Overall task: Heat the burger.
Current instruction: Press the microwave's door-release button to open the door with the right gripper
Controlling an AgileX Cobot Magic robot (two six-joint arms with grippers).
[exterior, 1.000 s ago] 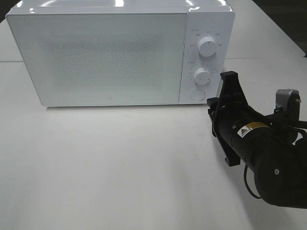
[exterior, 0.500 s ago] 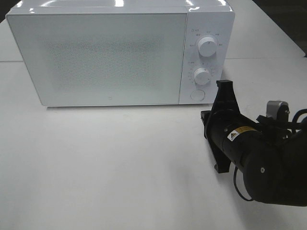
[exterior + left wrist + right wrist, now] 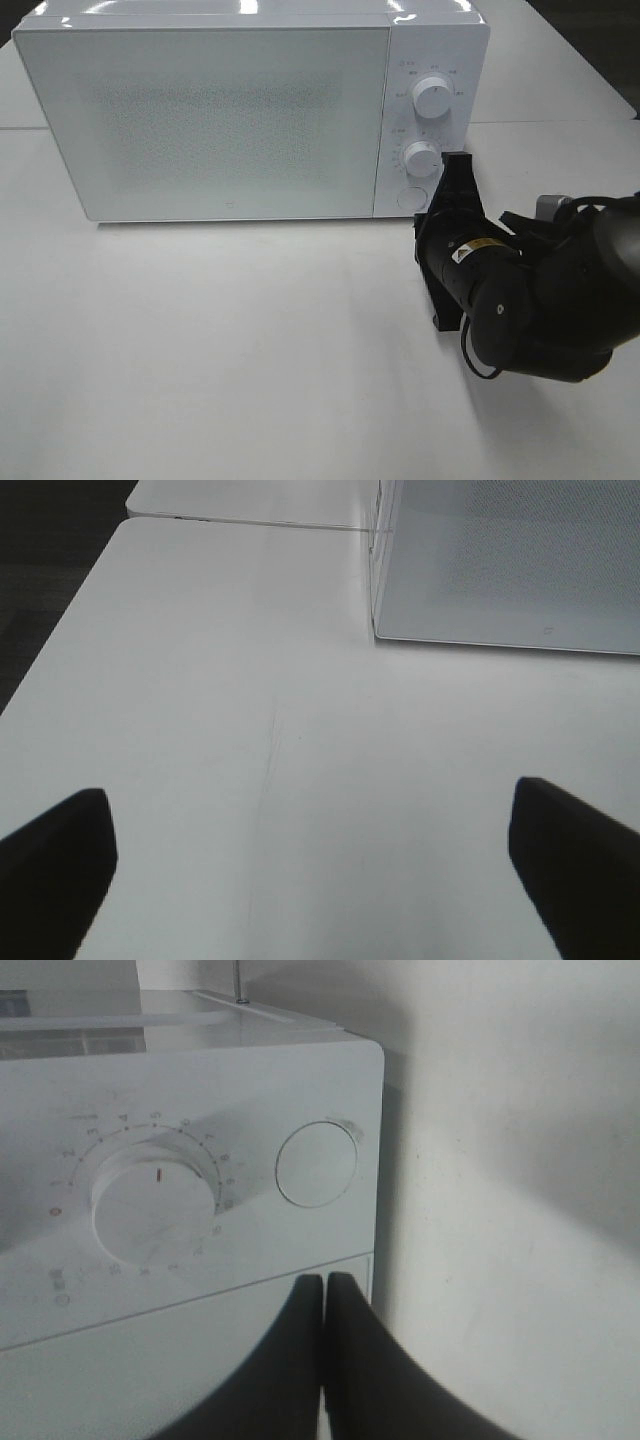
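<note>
The burger is out of view; the white microwave (image 3: 220, 110) stands with its door closed. My right gripper (image 3: 325, 1282) is shut with nothing between its fingers. Its tips are close in front of the control panel, near the round button (image 3: 316, 1163) and the lower dial (image 3: 155, 1210). In the exterior high view the right arm's black wrist (image 3: 470, 270) sits just before the round button (image 3: 411, 197) and hides the fingertips. My left gripper (image 3: 315, 880) is open and empty over the bare table, apart from the microwave's near corner (image 3: 510, 560).
The upper dial (image 3: 432, 97) sits above the lower dial (image 3: 421, 157) on the panel. The white table (image 3: 200, 350) spreads in front of the microwave. A seam between tabletops (image 3: 250, 522) and the table's dark edge (image 3: 50, 640) show in the left wrist view.
The right arm has swung left and forward, bringing its wrist up to the microwave's control panel. The left arm shows no change.
</note>
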